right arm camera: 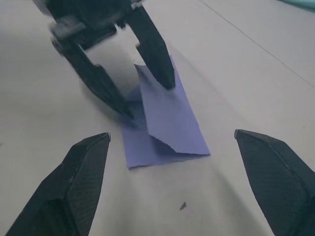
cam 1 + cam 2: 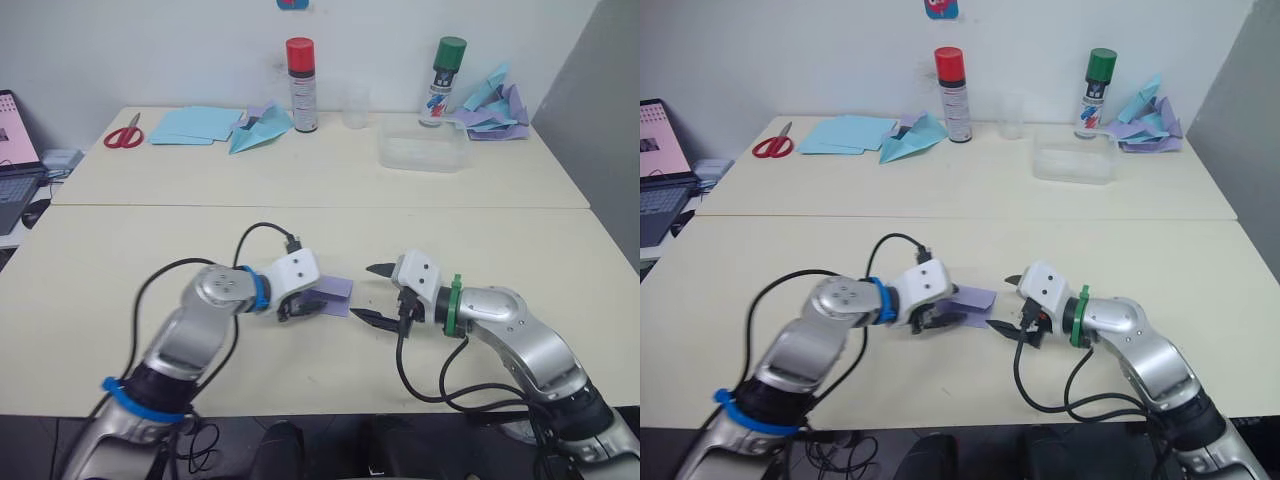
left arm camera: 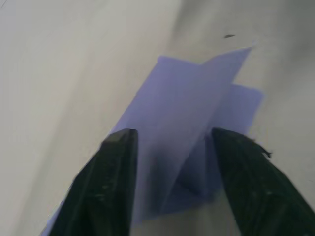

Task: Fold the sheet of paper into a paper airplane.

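Lavender sheet of paper [image 2: 338,295], partly folded with one flap raised, lies on the near tabletop [image 2: 500,250] between both arms. Left end effector [image 2: 312,304] straddles its near edge, fingers [image 3: 110,182] spread narrowly either side of the flap; right end effector [image 2: 373,293] faces it just beside, fingers wide apart, holding nothing. Far back stand two spray cans [image 2: 301,85], scissors [image 2: 124,133] and light blue sheets [image 2: 195,124].
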`<state>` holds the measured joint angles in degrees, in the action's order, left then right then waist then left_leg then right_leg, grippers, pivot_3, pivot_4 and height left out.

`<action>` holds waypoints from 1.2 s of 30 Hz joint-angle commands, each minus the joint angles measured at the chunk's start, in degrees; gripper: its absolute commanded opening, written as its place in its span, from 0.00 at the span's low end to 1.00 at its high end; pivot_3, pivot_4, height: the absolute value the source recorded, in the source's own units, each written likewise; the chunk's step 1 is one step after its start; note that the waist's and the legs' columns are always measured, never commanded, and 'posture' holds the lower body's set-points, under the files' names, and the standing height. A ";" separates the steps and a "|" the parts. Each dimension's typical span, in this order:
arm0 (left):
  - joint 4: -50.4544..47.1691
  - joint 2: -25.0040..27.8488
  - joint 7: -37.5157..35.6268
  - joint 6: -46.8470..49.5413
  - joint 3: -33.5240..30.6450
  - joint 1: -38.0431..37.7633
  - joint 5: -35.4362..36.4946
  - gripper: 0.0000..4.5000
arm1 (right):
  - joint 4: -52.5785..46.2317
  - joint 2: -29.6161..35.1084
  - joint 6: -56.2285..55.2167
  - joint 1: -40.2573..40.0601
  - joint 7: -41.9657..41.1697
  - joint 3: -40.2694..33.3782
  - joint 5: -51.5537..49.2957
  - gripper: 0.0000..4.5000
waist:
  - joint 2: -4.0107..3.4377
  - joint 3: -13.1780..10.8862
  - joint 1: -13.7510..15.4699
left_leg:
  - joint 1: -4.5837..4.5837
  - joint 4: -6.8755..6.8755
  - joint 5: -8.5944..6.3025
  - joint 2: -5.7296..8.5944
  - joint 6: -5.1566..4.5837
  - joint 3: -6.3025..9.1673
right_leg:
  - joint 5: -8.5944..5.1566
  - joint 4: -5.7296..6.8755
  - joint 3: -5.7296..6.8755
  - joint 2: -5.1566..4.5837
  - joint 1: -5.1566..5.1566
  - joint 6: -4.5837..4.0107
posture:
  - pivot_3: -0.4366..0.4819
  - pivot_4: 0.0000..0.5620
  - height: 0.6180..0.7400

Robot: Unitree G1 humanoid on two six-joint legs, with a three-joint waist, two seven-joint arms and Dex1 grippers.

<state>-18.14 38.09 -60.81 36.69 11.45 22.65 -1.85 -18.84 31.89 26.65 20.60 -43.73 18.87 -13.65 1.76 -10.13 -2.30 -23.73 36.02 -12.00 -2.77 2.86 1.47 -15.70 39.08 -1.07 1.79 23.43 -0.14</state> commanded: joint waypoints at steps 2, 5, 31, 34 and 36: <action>0.63 9.97 -9.27 -6.98 -12.33 -2.81 9.81 0.97 | 5.26 -2.55 -6.75 3.63 -3.54 2.58 2.72 0.94 | -0.02 -0.02 -0.04 | 0.04 -0.04 0.00 -0.08 0.00 0.05 | -0.02 0.01 0.05 0.04 0.01 -0.11 | 0.48 0.27 1.00; 6.23 12.92 -11.27 -10.78 -18.15 -4.73 13.81 0.99 | 11.41 -5.47 -11.71 6.22 -4.98 4.53 5.08 0.94 | -0.07 -0.05 0.43 | 0.07 -0.05 0.00 -0.03 0.00 0.00 | -0.04 0.02 0.05 0.04 0.00 -0.16 | 0.48 0.27 1.00; 5.02 7.46 0.20 -2.79 -15.57 -3.51 24.22 1.00 | 30.59 -8.31 -40.10 9.58 -19.11 5.11 9.96 0.01 | -0.03 -0.07 1.04 | -0.02 0.08 0.00 0.13 0.01 -0.01 | -0.02 0.03 0.07 -0.33 -0.07 -0.13 | 0.48 0.27 1.00; 6.01 5.07 2.11 -3.53 -13.25 -1.78 23.12 1.00 | 30.97 -8.51 -39.96 9.71 -19.27 5.29 10.97 0.01 | -0.03 -0.06 0.85 | -0.02 0.13 0.01 0.17 0.01 -0.08 | 0.02 0.04 0.01 -0.32 -0.09 -0.08 | 0.48 0.27 1.00; 7.26 3.58 3.22 -5.14 -11.68 -0.99 21.91 1.00 | 30.78 -8.38 -39.22 9.69 -18.90 5.00 11.30 0.05 | -0.03 -0.06 0.79 | -0.01 0.15 0.01 0.17 0.01 -0.07 | 0.02 0.04 0.00 -0.33 -0.09 -0.07 | 0.48 0.27 1.00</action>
<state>-10.82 42.12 -58.64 33.06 -0.34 20.79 20.88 13.79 23.36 -12.12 29.95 -62.49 24.40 -2.70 1.73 -10.19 -1.51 -23.73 36.16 -11.99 -2.62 2.87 1.41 -15.68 39.13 -1.07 1.46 23.34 -0.21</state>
